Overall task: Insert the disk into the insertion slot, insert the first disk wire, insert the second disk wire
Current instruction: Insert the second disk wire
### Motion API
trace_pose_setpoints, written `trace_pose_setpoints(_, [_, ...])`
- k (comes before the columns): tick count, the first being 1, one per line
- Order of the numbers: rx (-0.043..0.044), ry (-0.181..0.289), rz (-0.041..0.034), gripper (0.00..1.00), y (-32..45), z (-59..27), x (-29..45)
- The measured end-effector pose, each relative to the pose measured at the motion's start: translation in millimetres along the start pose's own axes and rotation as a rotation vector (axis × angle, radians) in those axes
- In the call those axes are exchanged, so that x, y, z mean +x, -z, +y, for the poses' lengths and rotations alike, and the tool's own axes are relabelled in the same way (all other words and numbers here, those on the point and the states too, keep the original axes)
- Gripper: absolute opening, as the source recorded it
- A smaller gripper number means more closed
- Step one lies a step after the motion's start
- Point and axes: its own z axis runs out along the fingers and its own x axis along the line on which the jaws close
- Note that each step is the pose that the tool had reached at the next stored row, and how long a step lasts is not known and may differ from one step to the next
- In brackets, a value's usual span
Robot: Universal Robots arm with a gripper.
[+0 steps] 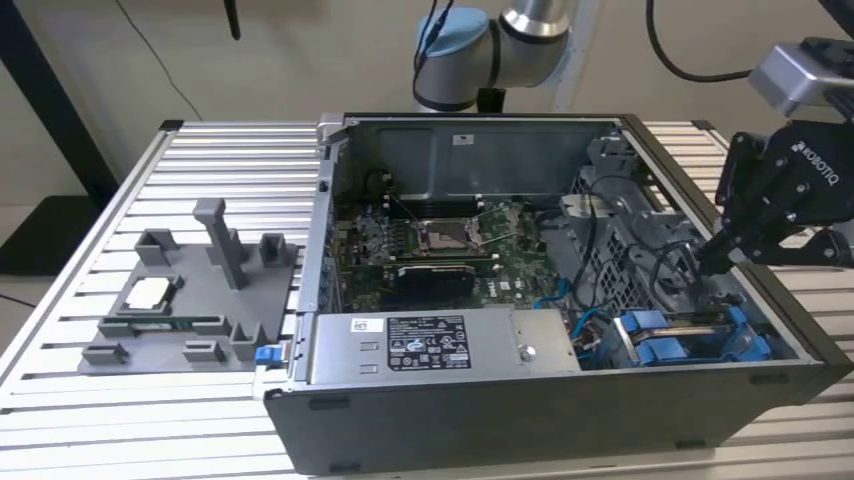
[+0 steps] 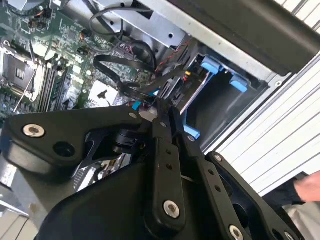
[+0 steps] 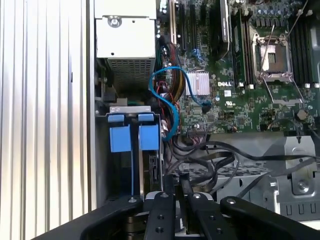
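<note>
- Silver ribbed table holds it all. Lots of room on it; a grey plastic stand sits at the exterior view's left.
- Big computer box lies open, w/ a green board & many black wires inside.
- Slot w/ blue tabs is in the box corner at the exterior view's right.
- Disk looks to be in the slot already, on its thin edge, long side running into the slot.
- Gripper hangs just over the wires nr the slot, disk end just ahead of its tips. Fingers are close together; can't tell if they pinch a wire.
</note>
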Motion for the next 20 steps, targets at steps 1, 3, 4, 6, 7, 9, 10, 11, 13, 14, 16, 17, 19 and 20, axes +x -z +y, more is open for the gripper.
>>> trace_pose_setpoints(1, [0.0005, 0.0, -0.0002, 0.16, -0.2, 3.2, 0.0])
trace_pose_setpoints(3, [0.002, -0.001, -0.0001, 0.16, -0.8, 9.4, 0.2])
trace_pose_setpoints(4, [0.0037, 0.0, -0.0003, 0.16, -1.3, 12.7, 0.4])
trace_pose_setpoints(6, [0.0062, 0.0, -0.0005, 0.16, -1.9, 16.7, 0.6])
trace_pose_setpoints(7, [0.0065, 0.0, -0.0003, 0.16, -2.0, 17.3, 0.7])
trace_pose_setpoints(9, [0.0068, 0.0, 0.0006, 0.16, -2.0, 17.3, 0.7])
trace_pose_setpoints(10, [0.007, 0.0, 0.0031, 0.16, -2.0, 17.3, 0.6])
trace_pose_setpoints(11, [0.0073, -0.001, 0.0081, 0.16, -2.1, 17.4, 0.6])
trace_pose_setpoints(13, [0.0083, -0.004, 0.0259, 0.16, -2.7, 17.9, 0.8])
trace_pose_setpoints(14, [0.009, -0.005, 0.0363, 0.16, -3.0, 18.3, 0.8])
trace_pose_setpoints(16, [0.0113, -0.007, 0.0494, 0.16, -4.1, 19.5, 1.0])
trace_pose_setpoints(17, [0.0136, -0.007, 0.0531, 0.16, -4.6, 20.8, 1.1])
trace_pose_setpoints(19, [0.0192, -0.008, 0.0594, 0.16, -5.9, 23.9, 1.4])
trace_pose_setpoints(20, [0.0219, -0.008, 0.062, 0.16, -6.5, 25.4, 1.5])
